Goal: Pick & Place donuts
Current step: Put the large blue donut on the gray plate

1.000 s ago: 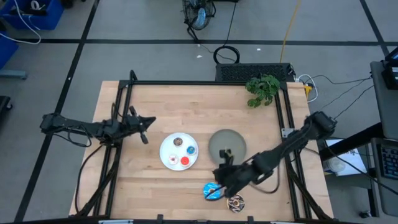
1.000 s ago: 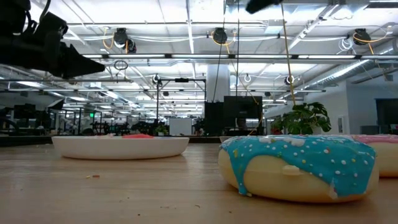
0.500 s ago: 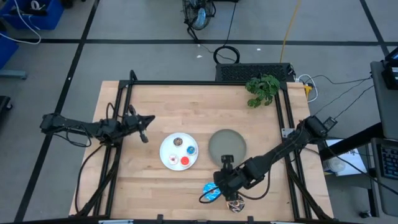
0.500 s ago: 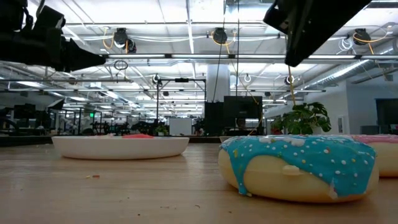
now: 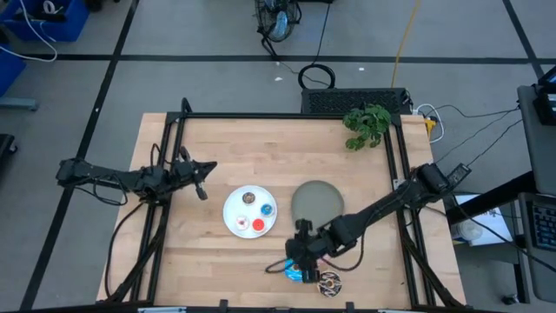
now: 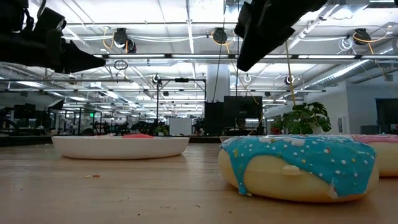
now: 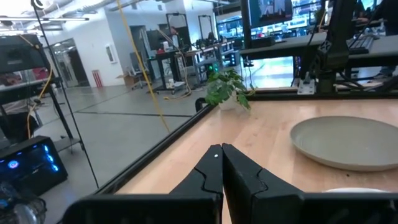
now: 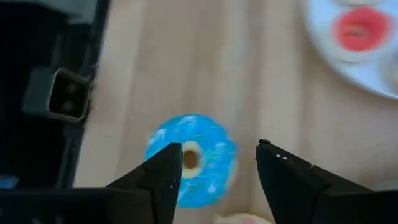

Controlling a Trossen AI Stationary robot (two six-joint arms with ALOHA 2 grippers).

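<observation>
A blue-iced donut (image 8: 191,158) lies flat on the wooden table near its front edge; it fills the low view (image 6: 298,165). My right gripper (image 8: 217,158) hangs open above it, slanting down, touching nothing, with the donut under its left finger (image 8: 163,174). From above, the gripper (image 5: 296,257) partly covers the blue donut (image 5: 295,273). A brown sprinkled donut (image 5: 329,283) lies just right of it. Tiny donuts, one of them red (image 8: 359,28), lie on the white plate (image 5: 234,213). My left gripper (image 5: 201,178) waits shut at the table's left.
A grey plate (image 5: 317,202) lies right of the white plate. A potted plant (image 5: 367,124) stands at the far right corner. A black camera block (image 8: 56,93) sits at the table's front edge beside the blue donut. Black frame rails run along the table's sides.
My right gripper has come down and moved toward the table's left and near edge, from beside the grey plate to above the blue donut, rolling as it went. The donuts have stayed where they were.
</observation>
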